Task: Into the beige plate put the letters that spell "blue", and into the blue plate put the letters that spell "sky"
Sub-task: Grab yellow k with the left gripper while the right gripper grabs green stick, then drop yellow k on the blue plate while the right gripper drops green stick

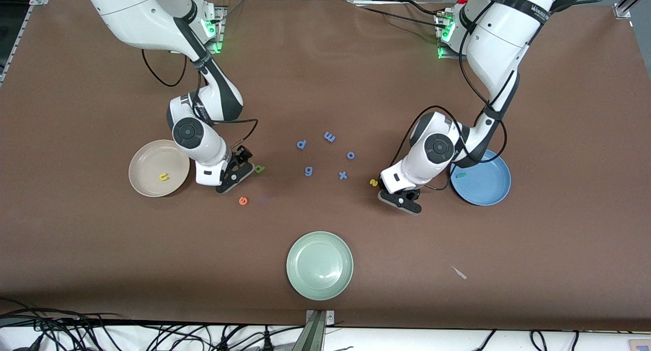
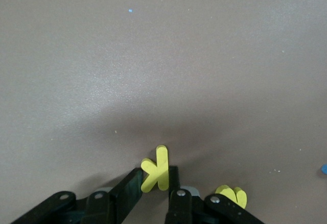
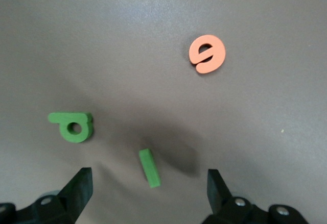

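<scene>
Clenched on the yellow k (image 2: 157, 170), my left gripper (image 1: 405, 201) sits low over brown table (image 1: 325, 76) beside the s (image 1: 374, 182), near the blue plate (image 1: 488, 188). My right gripper (image 3: 148, 183) gapes over the green l (image 3: 149, 168), b (image 3: 74, 126) beside it, e (image 3: 207, 54) near. Beige plate (image 1: 145, 160) holds u (image 1: 163, 177).

I can read only the foam letters themselves: k (image 2: 157, 170), e (image 3: 207, 54), b (image 3: 73, 126) and others on the table.

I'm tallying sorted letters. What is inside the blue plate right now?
One small teal letter lies in the blue plate. The left arm covers the plate's edge toward the table's middle, so anything lying there cannot be seen.
</scene>
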`<action>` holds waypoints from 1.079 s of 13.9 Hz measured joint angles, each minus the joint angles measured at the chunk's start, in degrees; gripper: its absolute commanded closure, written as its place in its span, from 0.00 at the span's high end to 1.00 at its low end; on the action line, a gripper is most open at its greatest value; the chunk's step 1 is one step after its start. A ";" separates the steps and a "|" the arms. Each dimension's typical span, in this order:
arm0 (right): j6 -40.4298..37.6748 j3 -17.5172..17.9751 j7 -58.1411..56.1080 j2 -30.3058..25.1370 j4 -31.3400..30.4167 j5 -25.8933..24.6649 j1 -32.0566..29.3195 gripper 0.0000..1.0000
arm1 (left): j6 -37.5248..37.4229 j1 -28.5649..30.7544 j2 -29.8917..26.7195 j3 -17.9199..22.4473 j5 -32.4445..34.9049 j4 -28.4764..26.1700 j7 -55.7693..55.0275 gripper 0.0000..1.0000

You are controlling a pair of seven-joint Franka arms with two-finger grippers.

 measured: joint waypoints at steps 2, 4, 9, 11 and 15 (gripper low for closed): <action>0.57 0.00 -0.10 0.62 0.00 -0.45 0.02 0.42 | 0.00 0.03 -0.07 0.15 0.01 0.15 0.01 0.00; 0.66 0.01 -0.22 0.73 0.00 -0.53 0.22 0.13 | -1.25 0.79 -1.45 0.73 0.01 -0.01 0.01 0.00; 0.80 0.01 -0.22 0.58 0.38 -0.71 0.74 0.00 | -7.90 12.66 -15.25 1.22 0.09 -11.42 10.73 0.00; 0.80 -0.02 -0.29 0.57 0.43 -0.71 0.76 0.00 | -8.01 18.80 -19.19 1.35 0.09 -17.42 19.09 0.00; -3.07 -3.06 -1.37 -1.29 1.86 -0.73 0.58 0.00 | -7.69 25.05 -20.67 1.37 0.09 -22.88 28.02 0.88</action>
